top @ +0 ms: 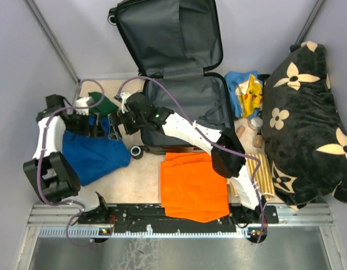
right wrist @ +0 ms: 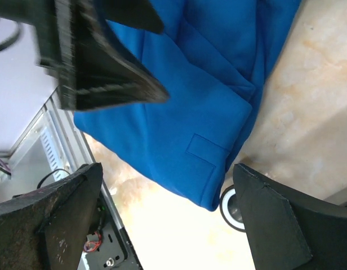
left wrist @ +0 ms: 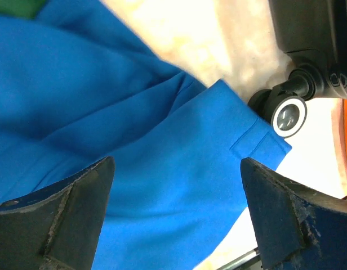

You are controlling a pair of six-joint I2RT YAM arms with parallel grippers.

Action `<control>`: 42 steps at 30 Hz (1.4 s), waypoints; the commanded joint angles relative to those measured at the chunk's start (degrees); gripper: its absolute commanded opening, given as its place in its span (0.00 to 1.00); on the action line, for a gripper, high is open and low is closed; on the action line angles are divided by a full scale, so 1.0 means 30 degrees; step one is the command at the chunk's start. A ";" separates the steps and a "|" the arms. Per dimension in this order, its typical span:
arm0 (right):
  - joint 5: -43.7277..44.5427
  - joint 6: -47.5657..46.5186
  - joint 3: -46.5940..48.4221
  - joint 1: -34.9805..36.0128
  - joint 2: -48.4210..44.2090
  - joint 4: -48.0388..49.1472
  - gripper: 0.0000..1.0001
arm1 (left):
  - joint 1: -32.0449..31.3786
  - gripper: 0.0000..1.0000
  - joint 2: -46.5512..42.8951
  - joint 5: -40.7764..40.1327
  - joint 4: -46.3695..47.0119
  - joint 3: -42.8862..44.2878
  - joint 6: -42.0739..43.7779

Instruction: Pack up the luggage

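The left hand gapes wide over a blue garment. Its two dark, scuffed fingers sit at the lower corners of the left wrist view, with nothing between them but smooth, fleece-like cloth creased into soft folds. The right hand is spread just as wide and empty above the same garment's rectangular stitched patch, and its view alone catches the left hand as a blurred black wedge at upper left. Both wrist views show a black wheel with a pale hub beside the cloth's corner. Only the top view shows the whole luggage, lying open at top centre of the table, its grey fabric lining wrinkled. That view also shows a folded orange cloth at bottom centre and a plush black flowered cushion at right.
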 commanded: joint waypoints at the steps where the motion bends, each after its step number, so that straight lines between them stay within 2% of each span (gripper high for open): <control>1: 0.0414 -0.0722 -0.0412 0.0111 -0.1170 0.0971 0.99 | -0.2118 0.96 0.2435 -0.0896 0.0693 0.0239 0.0323; 7: 0.0691 -0.1531 -0.2299 0.0116 -0.2702 0.1226 0.99 | -0.2477 0.85 0.6958 -0.4182 -0.2629 0.1661 0.5751; 12: 0.1091 -0.2565 -0.4287 0.0055 -0.4751 0.1704 0.99 | -0.2415 0.79 0.6703 -0.6910 -0.4026 0.0654 1.1386; 14: 0.1255 -0.2840 -0.5144 0.0006 -0.5859 0.2117 0.99 | -0.2349 0.74 0.6035 -0.7781 -0.4279 0.0097 1.4254; 17: 0.1411 -0.3194 -0.6059 -0.0087 -0.6971 0.2479 0.99 | -0.2138 0.69 0.5573 -0.7970 -0.4711 0.0973 1.7051; 19: 0.1540 -0.3323 -0.6491 -0.0206 -0.7563 0.2620 0.99 | -0.2096 0.68 0.5933 -0.7137 -0.4913 0.2945 1.7339; 21: 0.1571 -0.3421 -0.6825 -0.0435 -0.8066 0.2611 0.99 | -0.1893 0.70 0.6737 -0.4703 -0.5562 0.6019 1.6503; 24: 0.1555 -0.3557 -0.7294 -0.0963 -0.8840 0.2634 0.99 | -0.1855 0.84 0.7322 -0.1218 -0.6385 0.9767 1.4420; 27: 0.1304 -0.3559 -0.7658 -0.1764 -0.9458 0.2637 0.99 | -0.2036 0.99 0.6323 -0.0080 -0.4681 0.9616 1.2165; 28: 0.1054 -0.3502 -0.7715 -0.2064 -0.9972 0.2596 0.99 | -0.2062 1.00 0.5962 0.0111 -0.4304 0.9121 1.1708; 31: -0.0267 -0.3665 -0.7974 -0.3153 -1.0549 0.2532 0.99 | -0.2029 1.00 0.5121 -0.0829 -0.3339 0.7616 1.1053; 34: -0.1707 -0.4164 -0.8417 -0.4001 -1.1114 0.2307 0.99 | -0.1841 1.00 0.5257 -0.2837 -0.4242 0.6718 1.2707; 36: -0.2703 -0.4436 -0.8856 -0.4435 -1.1426 0.2123 0.99 | -0.0901 1.00 0.5498 -0.3200 -0.4200 0.6392 1.3862; 39: -0.3738 -0.4464 -0.9639 -0.4817 -1.1809 0.2190 0.99 | 0.0457 1.00 0.6567 -0.3125 -0.4610 0.7227 1.5436; 42: -0.4104 -0.4506 -1.0000 -0.4891 -1.1878 0.2090 0.99 | 0.0600 1.00 0.7771 -0.4318 -0.6575 0.8111 1.8310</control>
